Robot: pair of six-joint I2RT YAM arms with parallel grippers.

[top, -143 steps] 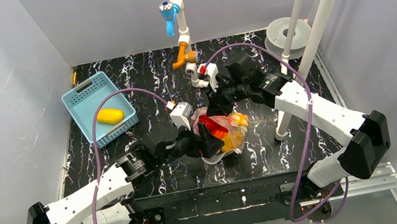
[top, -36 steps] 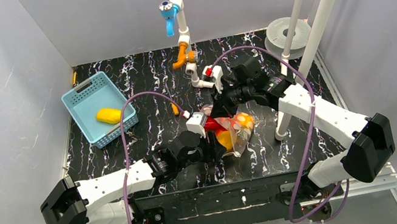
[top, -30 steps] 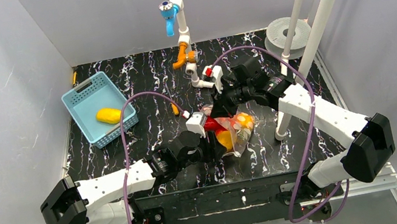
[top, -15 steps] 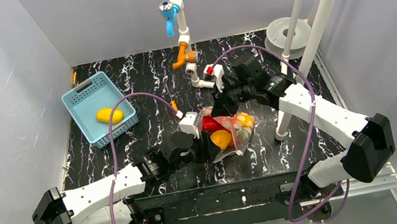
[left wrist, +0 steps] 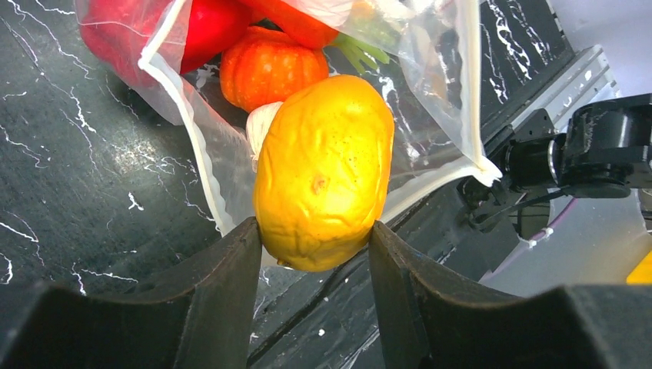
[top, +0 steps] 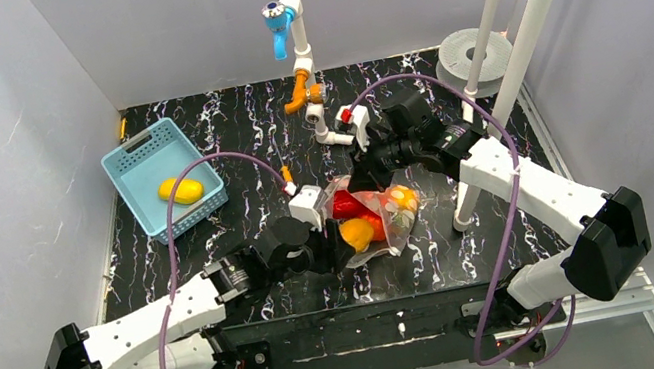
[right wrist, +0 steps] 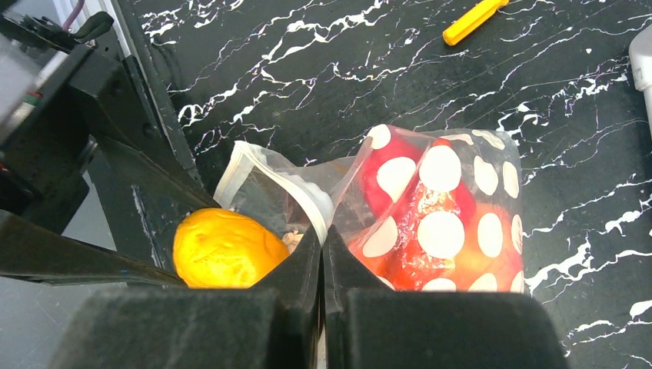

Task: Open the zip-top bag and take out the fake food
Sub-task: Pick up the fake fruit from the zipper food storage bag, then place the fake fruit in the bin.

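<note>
The zip-top bag (top: 387, 215), clear with white dots, lies at mid-table with its mouth gaping toward my left arm. My right gripper (right wrist: 323, 234) is shut on the bag's rim (right wrist: 311, 196). My left gripper (left wrist: 315, 234) is shut on a yellow oblong piece of fake food (left wrist: 324, 169), just outside the mouth and off the table. Both fingers (left wrist: 223, 284) press its sides. Inside the bag (left wrist: 446, 69) sit a round orange piece (left wrist: 269, 65), a red piece (left wrist: 204, 27) and a carrot (left wrist: 304, 23). From above, the yellow piece (top: 355, 232) shows beside the left gripper (top: 338, 243).
A light blue basket (top: 133, 142) at the back left holds another yellow piece (top: 179, 190). A small yellow-handled screwdriver (right wrist: 473, 19) lies behind the bag. A pipe with a blue tap (top: 278, 22) stands at the back; white poles (top: 488, 85) and a grey disc (top: 465, 50) stand right.
My left gripper has drawn back out of the bag's mouth toward the left with the yellow piece in it. The right gripper has kept its hold on the rim, unmoved.
</note>
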